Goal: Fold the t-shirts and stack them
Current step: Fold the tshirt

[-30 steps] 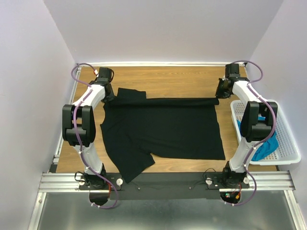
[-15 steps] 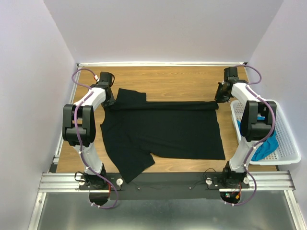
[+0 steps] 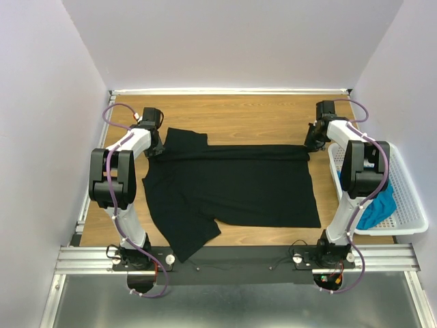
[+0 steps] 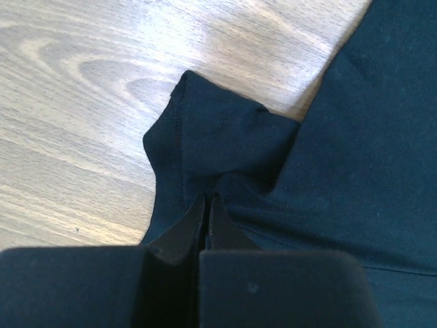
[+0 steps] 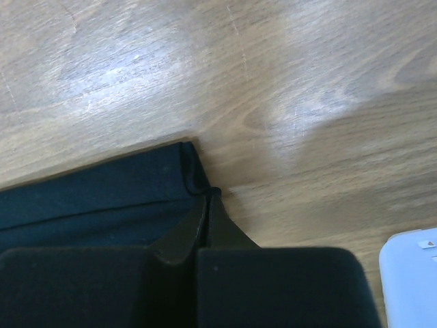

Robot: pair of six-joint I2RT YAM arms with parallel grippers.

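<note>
The black t-shirt [image 3: 232, 184] lies spread across the wooden table with its far edge folded over into a narrow strip. My left gripper [image 3: 156, 145] is shut on the strip's left end, by the sleeve; in the left wrist view its tips [image 4: 207, 199] pinch bunched black cloth [image 4: 355, 137]. At the strip's right corner my right gripper [image 3: 311, 142] is shut on the cloth; in the right wrist view its tips [image 5: 208, 195] hold the hem corner [image 5: 102, 198]. The teal-blue t-shirt [image 3: 377, 208] lies crumpled in the basket.
A white lattice basket [image 3: 404, 183] stands at the table's right edge, just beside the right arm; its corner [image 5: 413, 273] shows in the right wrist view. Bare wood [image 3: 239, 116] lies beyond the shirt. White walls close in the far and side edges.
Both grippers have shifted slightly toward the near side with the shirt's far edge, and the folded strip now lies a little nearer and flatter.
</note>
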